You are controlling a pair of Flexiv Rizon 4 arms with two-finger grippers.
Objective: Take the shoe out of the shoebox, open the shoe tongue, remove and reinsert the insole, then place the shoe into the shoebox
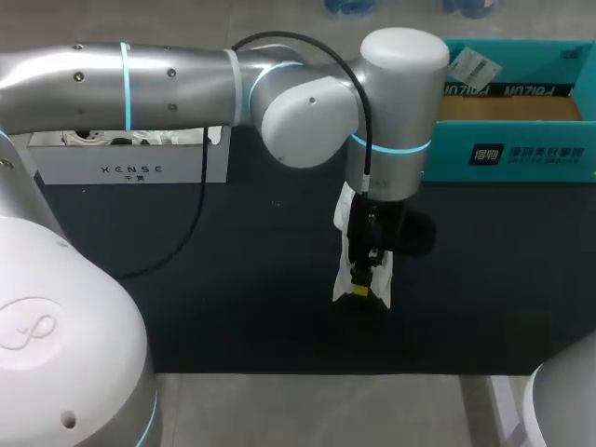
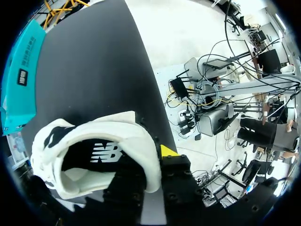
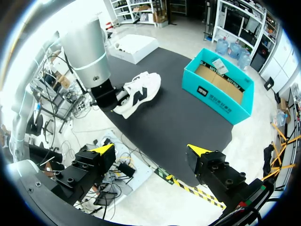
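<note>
A white sneaker with black accents (image 1: 346, 216) is held up off the black table mat, mostly hidden under my left wrist. My left gripper (image 1: 369, 285) points down at its heel end. In the left wrist view the gripper (image 2: 146, 165) is shut on the shoe's (image 2: 94, 141) padded heel wall, with one yellow-tipped finger (image 2: 168, 150) outside and the other inside the opening. The teal shoebox (image 1: 521, 154) stands open at the back right. My right gripper (image 3: 150, 150) hangs open off the table's near edge, far from the shoe (image 3: 138, 92) and box (image 3: 221, 87).
A white carton (image 1: 130, 168) sits at the back left of the mat (image 1: 233, 298). The shoebox's (image 1: 507, 107) teal back wall holds a small paper tag. My left arm (image 1: 168, 79) spans the back of the table from the left.
</note>
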